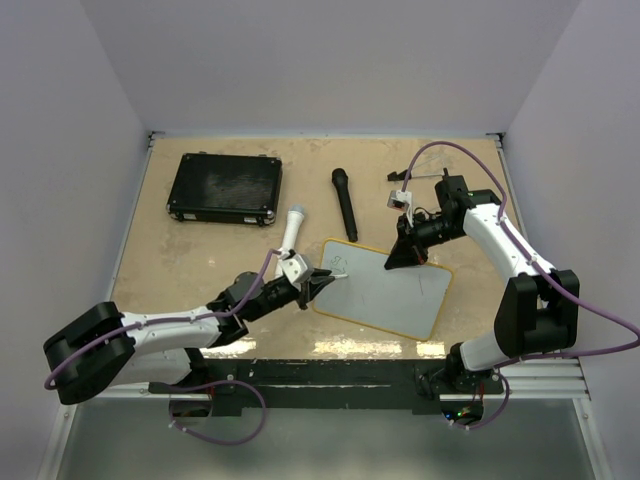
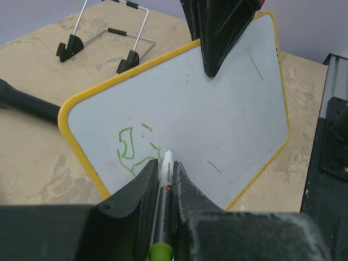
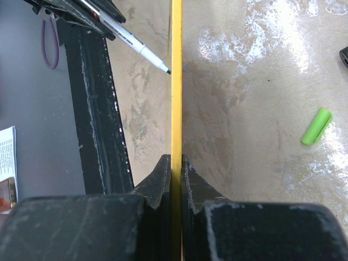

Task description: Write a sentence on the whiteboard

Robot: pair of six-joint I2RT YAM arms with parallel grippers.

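Observation:
The whiteboard point(image 1: 390, 290) with a yellow rim is held up off the table in front of the arms. My left gripper point(image 1: 318, 285) is shut on a green-ended marker point(image 2: 163, 185), whose tip rests on the board near its left corner. A few green strokes of the sentence point(image 2: 133, 149) show beside the tip. My right gripper point(image 1: 405, 255) is shut on the board's far edge; the right wrist view shows the yellow rim point(image 3: 176, 81) edge-on between its fingers point(image 3: 163, 174). The marker point(image 3: 130, 41) also shows there, tip at the rim.
A black case point(image 1: 224, 188) lies at the back left. A black microphone point(image 1: 345, 203) and a white microphone point(image 1: 292, 230) lie behind the board. A wire stand point(image 1: 405, 190) is at the back right. A green marker cap point(image 3: 316, 126) lies on the table.

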